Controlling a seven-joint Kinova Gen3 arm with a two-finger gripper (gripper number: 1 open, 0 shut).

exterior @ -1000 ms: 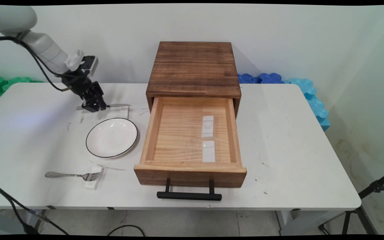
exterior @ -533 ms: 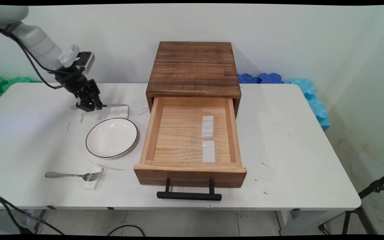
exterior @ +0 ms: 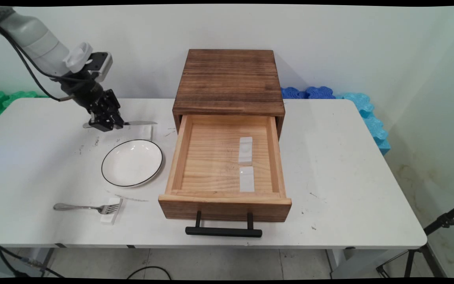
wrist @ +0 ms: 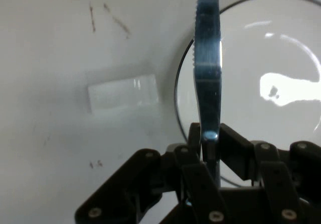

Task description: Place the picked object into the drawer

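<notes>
My black gripper [exterior: 105, 125] is shut on a metal table knife [exterior: 138, 123] and holds it level well above the table, left of the wooden drawer box. The blade points right toward the box. Under the blade lies a small white rest block [exterior: 143, 132]. In the hand view the serrated blade [wrist: 207, 58] runs up from my closed fingers [wrist: 194, 133], with the white block [wrist: 123, 93] on the table to its left and the white plate [wrist: 271, 88] to its right.
A black-rimmed white plate [exterior: 132, 162] sits in front of the gripper. A fork [exterior: 81, 206] rests on a white block [exterior: 110, 212] near the front edge. The wooden box [exterior: 229, 81] has its drawer [exterior: 226, 201] pulled open, two white blocks [exterior: 245, 150] inside.
The gripper has lifted the knife well off its white block and shifted a little left; the blade now hangs above the block.
</notes>
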